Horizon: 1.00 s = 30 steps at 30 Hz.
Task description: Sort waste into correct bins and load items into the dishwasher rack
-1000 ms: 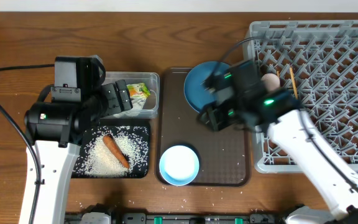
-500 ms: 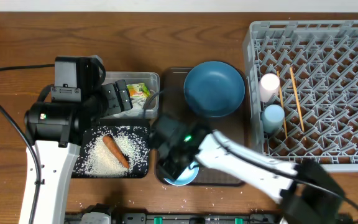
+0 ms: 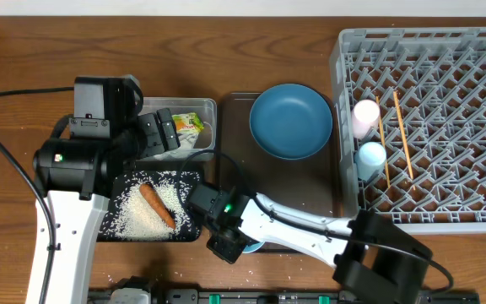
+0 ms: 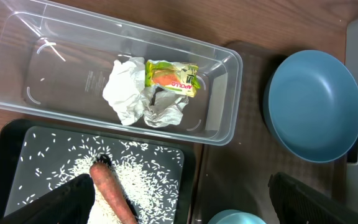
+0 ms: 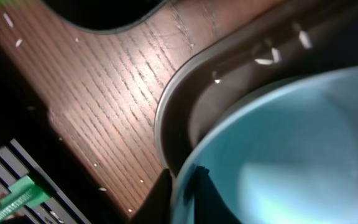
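Progress — wrapper (image 4: 157,90) in clear tub (image 4: 17,68), carrot (image 4: 107,193), rice (image 4: 148,180) in black tray (image 4: 17,143), pink cup (image 3: 365,116), light blue cup (image 3: 370,158), chopsticks (image 3: 402,135) racked; plate (image 3: 291,121), bowl (image 5: 291,155) waiting. Left fingers (image 4: 73,199) gaping empty; right fingers (image 5: 160,199) — hold unclear.

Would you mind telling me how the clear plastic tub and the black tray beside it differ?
The clear tub is transparent and deep-walled; the black tray is opaque and shallow. The clear tub holds the crumpled wrapper; the black tray holds the carrot and rice grains. Both are rectangular, of similar footprint, lying side by side.
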{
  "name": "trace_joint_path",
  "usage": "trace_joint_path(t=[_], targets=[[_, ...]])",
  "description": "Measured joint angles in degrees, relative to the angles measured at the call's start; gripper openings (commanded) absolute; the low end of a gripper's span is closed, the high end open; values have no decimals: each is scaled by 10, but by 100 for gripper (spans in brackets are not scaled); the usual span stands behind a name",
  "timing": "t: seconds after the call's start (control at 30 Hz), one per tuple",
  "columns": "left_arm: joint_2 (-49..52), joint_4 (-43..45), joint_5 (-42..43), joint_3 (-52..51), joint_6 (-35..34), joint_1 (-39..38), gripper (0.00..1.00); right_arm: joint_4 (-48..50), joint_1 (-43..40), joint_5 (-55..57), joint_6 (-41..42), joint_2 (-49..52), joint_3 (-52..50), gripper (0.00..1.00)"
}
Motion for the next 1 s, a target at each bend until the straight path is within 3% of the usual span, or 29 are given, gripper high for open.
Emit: trace_joint_path(t=[0.47, 0.7, 0.87, 1.0], targets=[[0, 0, 0, 0, 0, 0, 92, -59, -46, 3, 2, -30, 30, 1], [0, 0, 0, 0, 0, 0, 91, -133, -160, 50, -15, -124, 82, 1], [0, 0, 0, 0, 0, 0, 92, -145, -255, 120, -22, -212, 127, 1], [0, 0, 0, 0, 0, 0, 92, -139, -360, 110, -59, -256, 157, 1]])
